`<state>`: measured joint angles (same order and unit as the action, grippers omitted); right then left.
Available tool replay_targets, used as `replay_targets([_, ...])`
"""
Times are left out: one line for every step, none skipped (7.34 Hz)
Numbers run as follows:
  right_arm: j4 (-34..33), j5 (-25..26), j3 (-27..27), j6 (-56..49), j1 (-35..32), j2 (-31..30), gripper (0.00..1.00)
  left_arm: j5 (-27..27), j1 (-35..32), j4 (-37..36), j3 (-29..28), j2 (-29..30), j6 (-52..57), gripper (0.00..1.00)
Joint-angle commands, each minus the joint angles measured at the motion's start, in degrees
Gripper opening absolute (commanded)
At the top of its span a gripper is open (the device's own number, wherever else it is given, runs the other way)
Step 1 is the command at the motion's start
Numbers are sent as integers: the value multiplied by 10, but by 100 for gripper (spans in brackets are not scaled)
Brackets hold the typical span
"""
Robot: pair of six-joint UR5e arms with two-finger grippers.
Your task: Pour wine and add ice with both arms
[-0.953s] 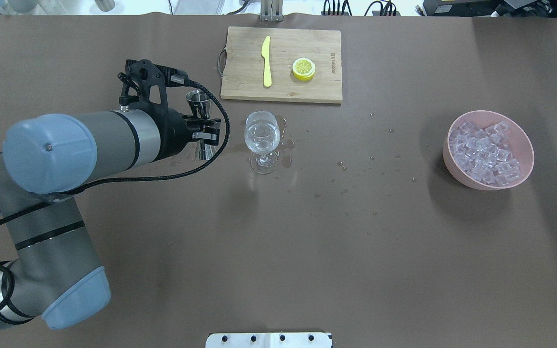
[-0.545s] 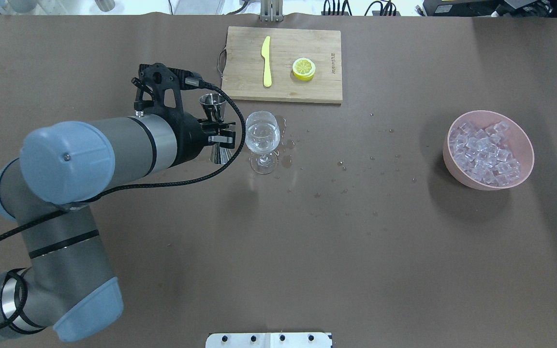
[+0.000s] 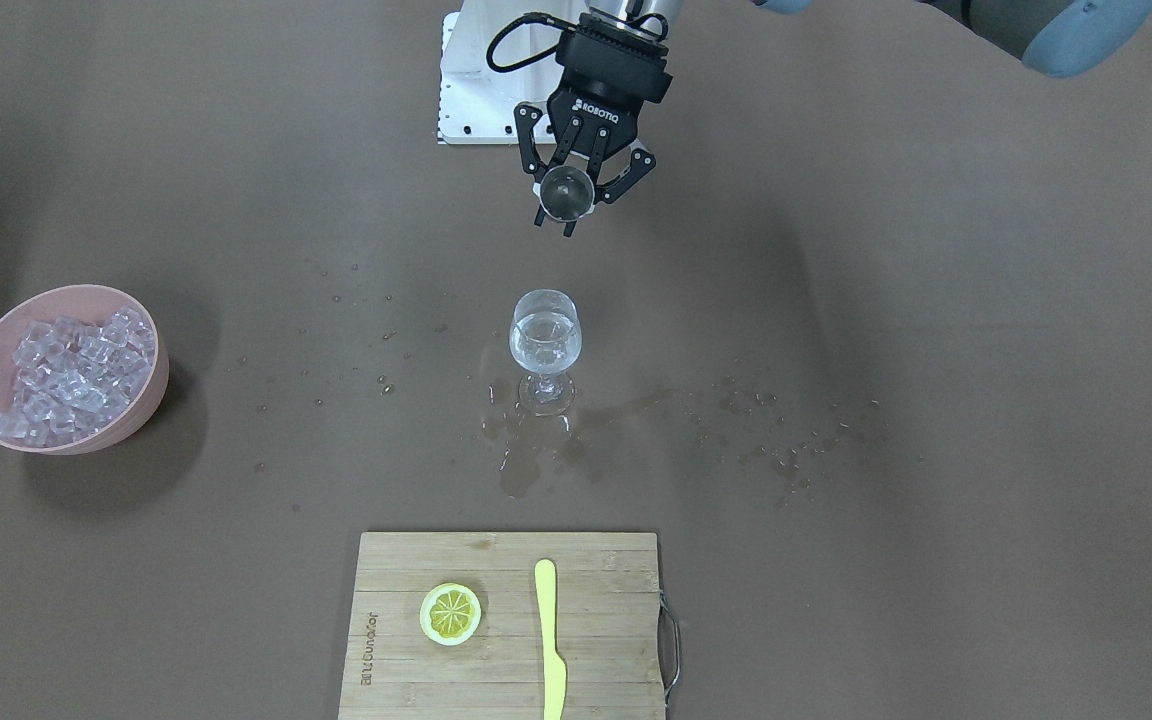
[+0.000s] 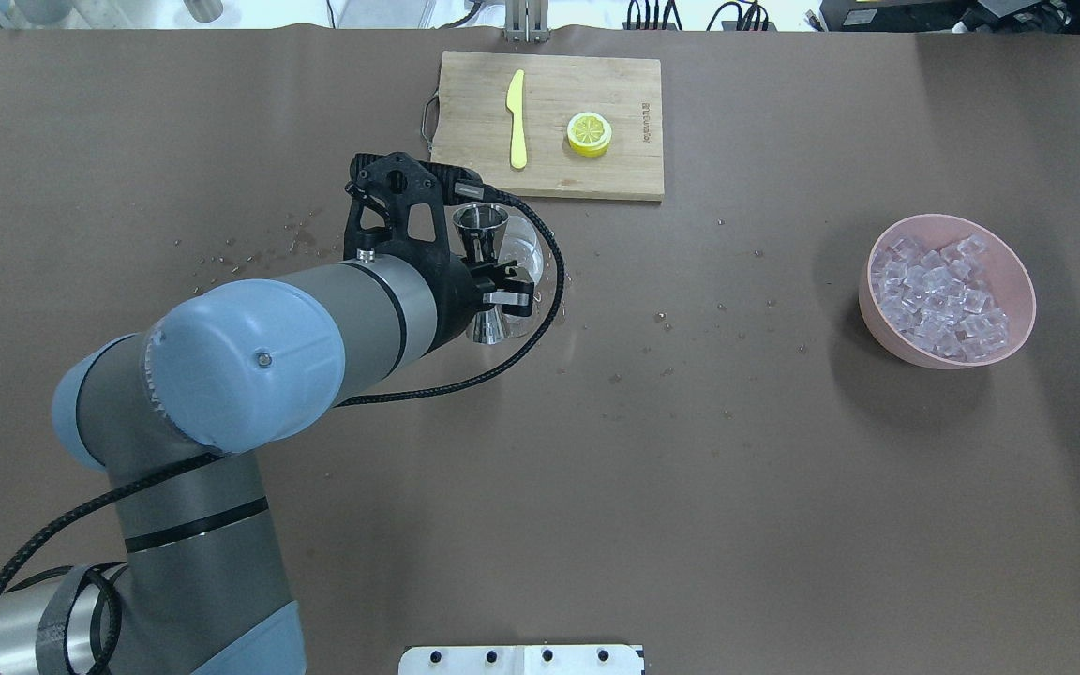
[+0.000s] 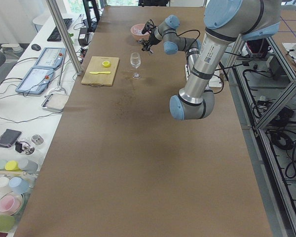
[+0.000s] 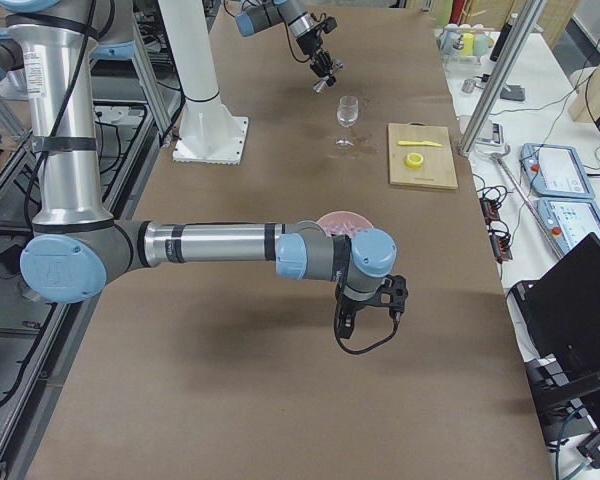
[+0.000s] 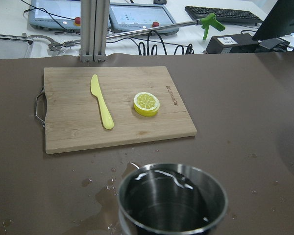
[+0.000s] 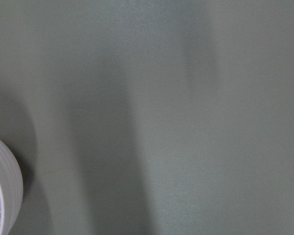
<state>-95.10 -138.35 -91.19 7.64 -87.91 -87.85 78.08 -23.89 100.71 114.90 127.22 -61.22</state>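
Note:
My left gripper (image 4: pixel 495 286) is shut on a steel jigger (image 4: pixel 481 227) and holds it upright in the air, over the near side of the wine glass (image 4: pixel 529 246), which it partly hides. In the front view the gripper (image 3: pixel 568 200) is above and behind the glass (image 3: pixel 545 345), which holds clear wine (image 3: pixel 544 338). The left wrist view shows liquid glinting inside the jigger (image 7: pixel 171 200). A pink bowl (image 4: pixel 1018 281) of ice (image 4: pixel 938 295) stands at the right. My right gripper (image 6: pixel 372 315) hovers near that bowl; I cannot tell whether it is open or shut.
A wooden cutting board (image 4: pixel 596 84) at the far edge carries a yellow knife (image 4: pixel 517 117) and a lemon slice (image 4: pixel 589 133). Spilled drops and a wet patch (image 3: pixel 526 460) lie around the glass foot. The white base block (image 4: pixel 521 659) is at the near edge.
My left arm has carried the jigger to the right, from beside the glass on its left to over the glass's near side.

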Motion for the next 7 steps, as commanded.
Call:
replay_targets([0, 0, 0, 0, 1, 0, 100, 3, 2, -28, -7, 22, 0, 0])
replay_targets([0, 0, 4, 0, 1, 0, 100, 10, 2, -47, -12, 28, 3, 0])
replay_targets([1, 0, 4, -1, 1, 0, 100, 48, 2, -91, -15, 47, 6, 0])
replay_targets([0, 0, 4, 0, 1, 0, 100, 52, 2, -118, -15, 51, 7, 0])
replay_targets([0, 0, 4, 0, 2, 0, 100, 53, 2, -120, -16, 51, 7, 0])
replay_targets([0, 0, 4, 0, 2, 0, 100, 73, 1, -142, -18, 51, 7, 0])
replay_targets([0, 0, 5, 0, 2, 0, 100, 87, -4, -167, -20, 62, 9, 0])
